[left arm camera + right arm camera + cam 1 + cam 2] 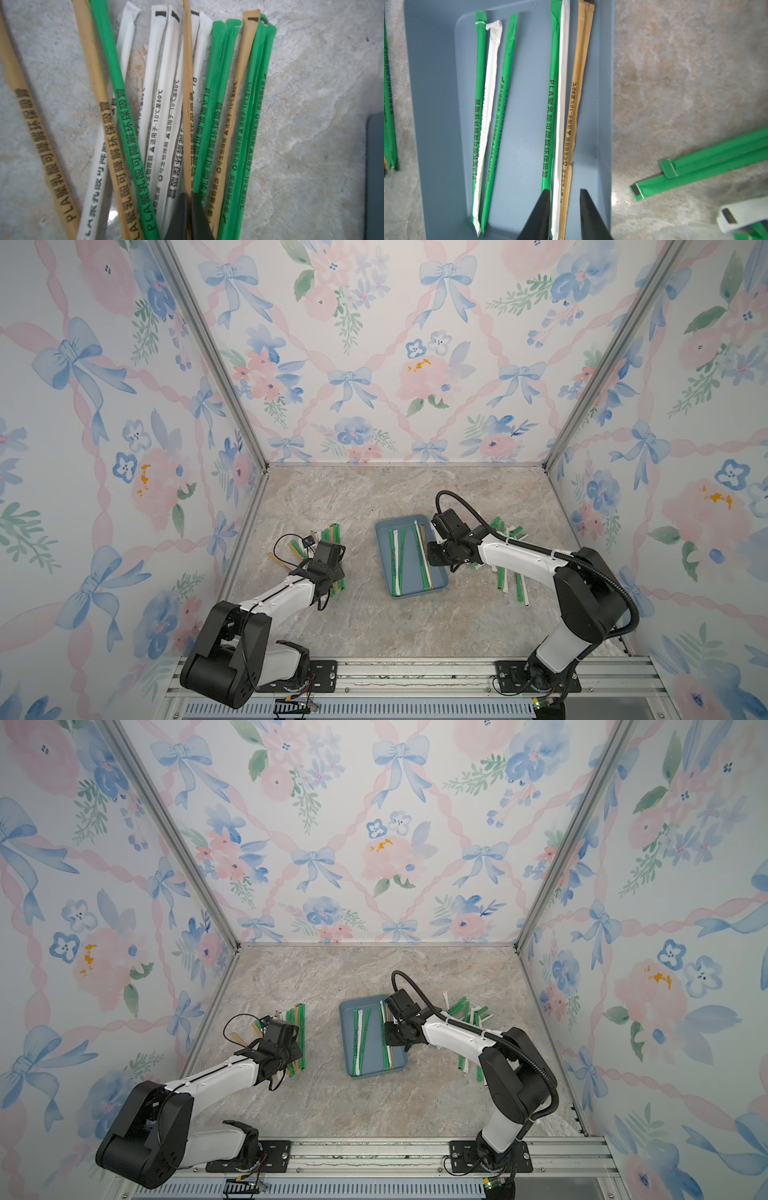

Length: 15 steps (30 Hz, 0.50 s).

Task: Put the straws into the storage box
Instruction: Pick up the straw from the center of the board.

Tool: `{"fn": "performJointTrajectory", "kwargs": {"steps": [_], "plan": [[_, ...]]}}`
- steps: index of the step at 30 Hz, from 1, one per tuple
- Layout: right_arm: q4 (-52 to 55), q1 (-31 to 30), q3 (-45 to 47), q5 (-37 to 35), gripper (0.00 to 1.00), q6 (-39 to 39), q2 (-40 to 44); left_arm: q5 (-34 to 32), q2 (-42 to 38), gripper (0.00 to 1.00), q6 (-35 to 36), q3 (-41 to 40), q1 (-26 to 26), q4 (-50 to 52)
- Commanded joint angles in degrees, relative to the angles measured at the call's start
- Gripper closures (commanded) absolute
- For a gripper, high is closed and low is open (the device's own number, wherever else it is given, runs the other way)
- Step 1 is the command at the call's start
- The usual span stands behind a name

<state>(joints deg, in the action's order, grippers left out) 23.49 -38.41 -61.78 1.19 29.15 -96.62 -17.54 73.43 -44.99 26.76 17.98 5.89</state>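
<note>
Storage box (411, 572), centre of counter (374, 626): six straws (554, 104) laid lengthwise to fit; right fingers (539, 214) parted above, empty; left fingers (178, 216) closed on one tan straw (187, 83) in the pile (333, 536) near the left edge, likely to single it out.

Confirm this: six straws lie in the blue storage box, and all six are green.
Not all are green. Six straws do lie in the storage box, but the right wrist view shows three green ones, two white straws and one tan straw.
</note>
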Motion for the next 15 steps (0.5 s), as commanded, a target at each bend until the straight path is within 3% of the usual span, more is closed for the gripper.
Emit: {"fn": "performJointTrajectory", "kwargs": {"steps": [1,10,15], "plan": [[0.8,0.0,0.2,-0.7,0.73,-0.2,0.3,-0.2,-1.3,0.95,0.8,-0.8,-0.4,0.8],[1.5,0.4,0.0,-1.2,0.73,-0.5,1.5,1.4,-3.7,1.0,0.8,0.5,1.2,0.8],[2.4,0.8,0.2,-1.8,0.73,-0.7,3.9,0.9,-7.2,1.0,-1.2,3.1,6.7,0.8]]}}
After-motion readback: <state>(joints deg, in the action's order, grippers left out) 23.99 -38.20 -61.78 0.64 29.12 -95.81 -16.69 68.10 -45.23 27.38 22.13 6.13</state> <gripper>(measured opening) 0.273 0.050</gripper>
